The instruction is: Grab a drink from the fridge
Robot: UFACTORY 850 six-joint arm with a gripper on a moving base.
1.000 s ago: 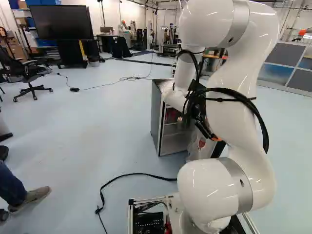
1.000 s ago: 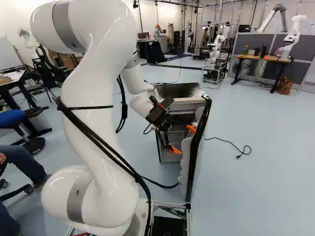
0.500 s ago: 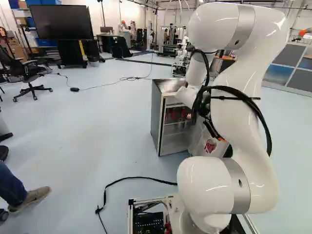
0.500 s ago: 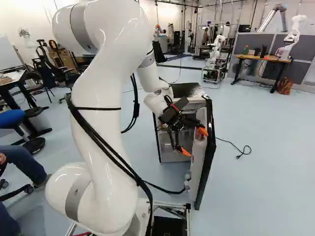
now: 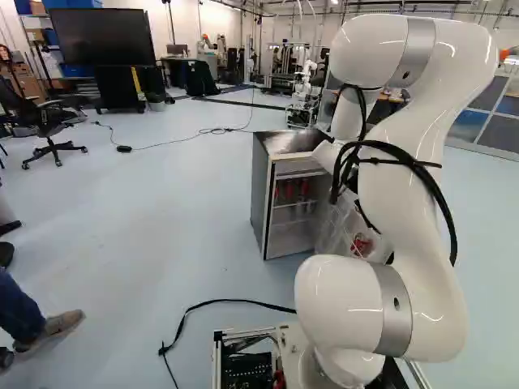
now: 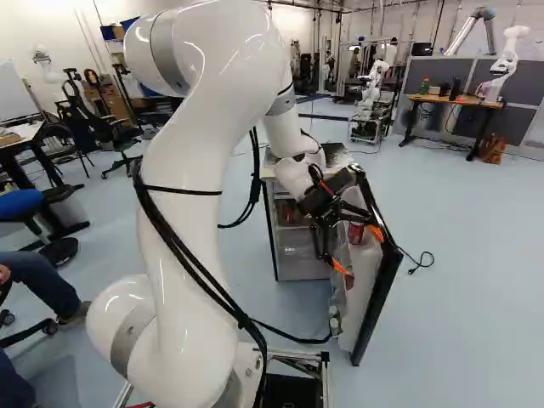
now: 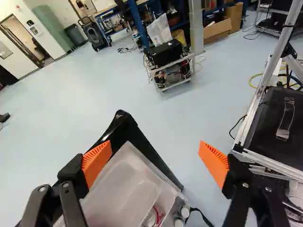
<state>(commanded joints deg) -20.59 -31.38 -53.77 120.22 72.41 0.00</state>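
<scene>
A red drink can point(image 6: 356, 232) stands in the upper part of the open refrigerator door point(image 6: 365, 297), behind the gripper point(image 6: 361, 251) in the right base view. The gripper's 2 fingers are spread wide, their orange pads point(image 7: 96, 161) well apart and nothing pinched between them. In the wrist view, the door's black-edged corner and pale inner side lie under and between the fingers. A red-marked can point(image 7: 151, 217), probably the same drink, sits in the door near 2 white-capped bottles point(image 7: 184, 212).

More red drink containers point(image 5: 304, 187) stand on an upper shelf inside the refrigerator cabinet point(image 5: 260, 194), whose side is dark grey. The white arm point(image 5: 422, 203) reaches forward, its wrist over the door side of the cabinet.

On the floor, a black cable point(image 5: 223, 301) runs between the base and the refrigerator, and another black cord point(image 6: 395, 247) lies beyond the door. At the right of the right base view, 1 other white robot arm point(image 6: 506, 66) stands on a wood-topped desk point(image 6: 463, 100), along with a green bottle point(image 6: 424, 86). At the left of the left base view are a large flat-screen television point(image 5: 101, 36) and a black swivel chair point(image 5: 50, 121).
</scene>
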